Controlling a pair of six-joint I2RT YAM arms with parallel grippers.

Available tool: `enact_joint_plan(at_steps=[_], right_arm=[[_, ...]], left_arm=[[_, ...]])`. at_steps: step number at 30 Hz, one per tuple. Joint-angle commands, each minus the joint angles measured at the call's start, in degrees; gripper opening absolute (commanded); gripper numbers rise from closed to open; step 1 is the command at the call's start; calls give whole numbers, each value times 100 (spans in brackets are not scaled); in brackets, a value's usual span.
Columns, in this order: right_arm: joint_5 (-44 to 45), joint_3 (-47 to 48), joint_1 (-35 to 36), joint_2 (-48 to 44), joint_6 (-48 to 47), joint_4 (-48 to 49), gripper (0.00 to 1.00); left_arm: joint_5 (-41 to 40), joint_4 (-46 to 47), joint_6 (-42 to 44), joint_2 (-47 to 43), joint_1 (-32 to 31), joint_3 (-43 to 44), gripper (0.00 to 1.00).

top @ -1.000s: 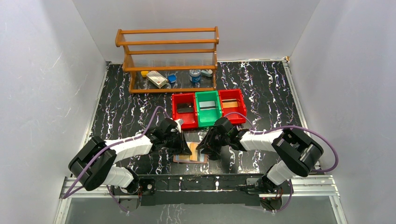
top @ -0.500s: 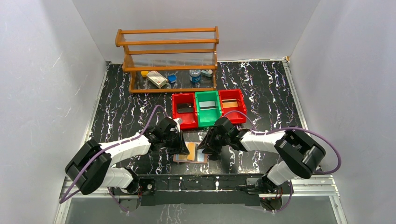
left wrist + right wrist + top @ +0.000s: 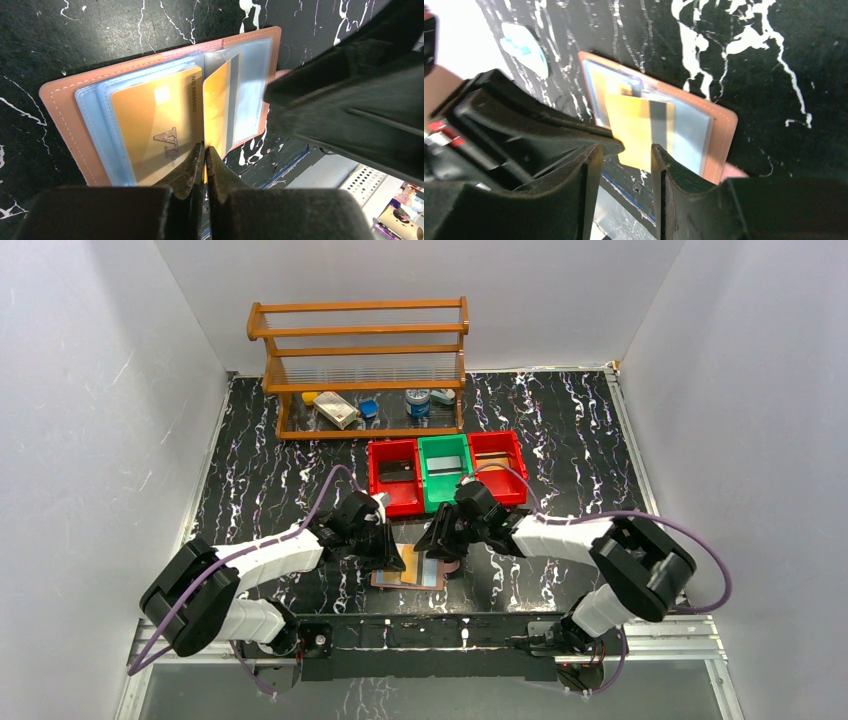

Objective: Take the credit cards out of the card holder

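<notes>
hiding card (image 3: 218, 107) btm edge: l hand (image 3: 204, 155)

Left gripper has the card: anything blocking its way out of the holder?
Nothing visible. The left gripper is shut on the orange card, already partly out of a clear pocket of the card holder. The open right gripper hovers close, seemingly not touching the card.

place: robot lab cell | signs: white enclosure walls (image 3: 100, 440), aluminium rail (image 3: 680, 636)
</notes>
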Motion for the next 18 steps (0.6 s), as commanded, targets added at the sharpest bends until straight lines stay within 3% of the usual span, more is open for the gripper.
enact_joint_plan(at_steps=[1, 11, 18], right_arm=[[-456, 204, 42, 673, 8, 141, 49], [-249, -18, 106, 911, 257, -289, 47], [-316, -33, 103, 1009, 276, -227, 47]], left_arm=[[101, -40, 93, 3, 23, 140, 0], [684, 497, 7, 215, 27, 128, 15], [687, 424, 49, 299, 26, 238, 12]])
